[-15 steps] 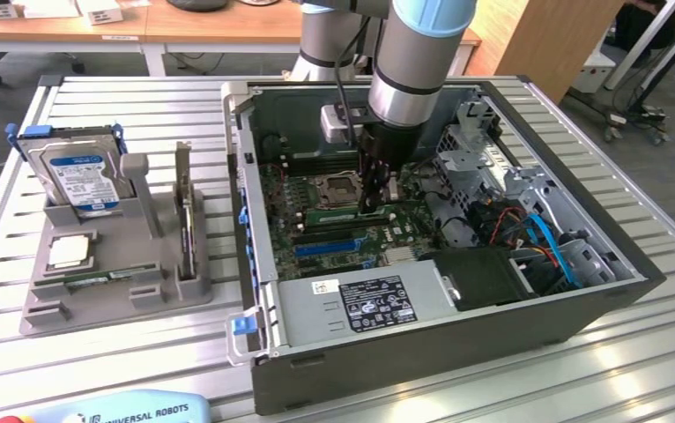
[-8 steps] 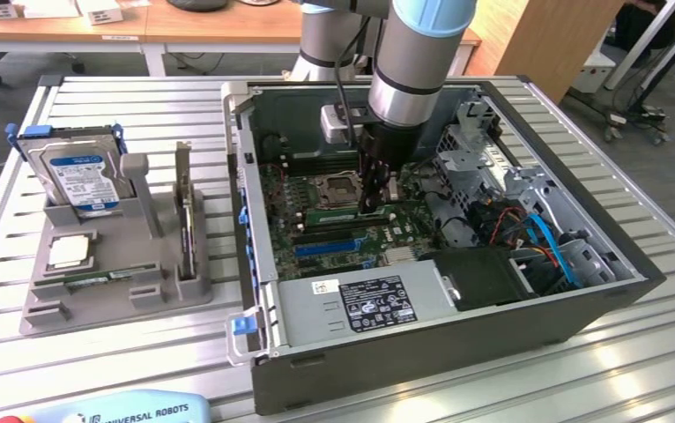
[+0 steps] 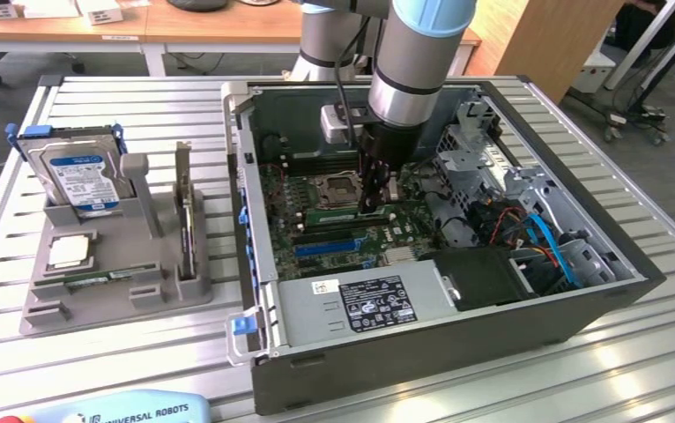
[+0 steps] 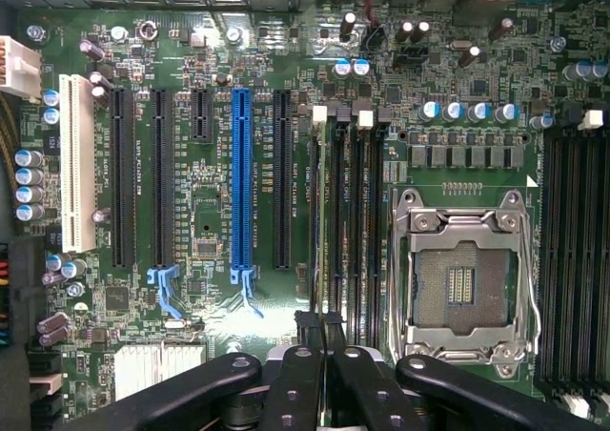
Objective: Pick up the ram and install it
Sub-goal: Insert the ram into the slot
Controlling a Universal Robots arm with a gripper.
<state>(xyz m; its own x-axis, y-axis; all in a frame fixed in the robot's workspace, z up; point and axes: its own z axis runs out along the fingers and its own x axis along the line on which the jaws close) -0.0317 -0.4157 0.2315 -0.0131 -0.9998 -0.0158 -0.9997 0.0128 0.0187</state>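
The arm comes down from the far side into the open computer case [image 3: 432, 344], which lies on its side on the slatted metal table [image 3: 632, 379]. Its gripper [image 3: 373, 204] [image 4: 321, 334] hangs low over the motherboard [image 4: 210, 231], at the memory slots just beside the CPU socket [image 3: 340, 187] [image 4: 464, 283], on the socket's side toward the blue expansion slot [image 4: 241, 178]. The 2 black fingertips [image 4: 310, 328] are drawn almost together. They seem to pinch the ram [image 3: 335, 214] [image 4: 314, 212] by its upper edge, though the contact itself is hard to make out. From the exterior view the ram is a bright green strip standing on edge right under the fingers, lined up with the slots; from the wrist it is a thin edge-on line running along them. Whether it is seated in a slot cannot be told. On the exterior view's left, well apart from the case, a grey holder [image 3: 114, 295] carries the hard drive [image 3: 79, 176] upright at its far end and another green stick [image 3: 93, 280] lying flat near its front.
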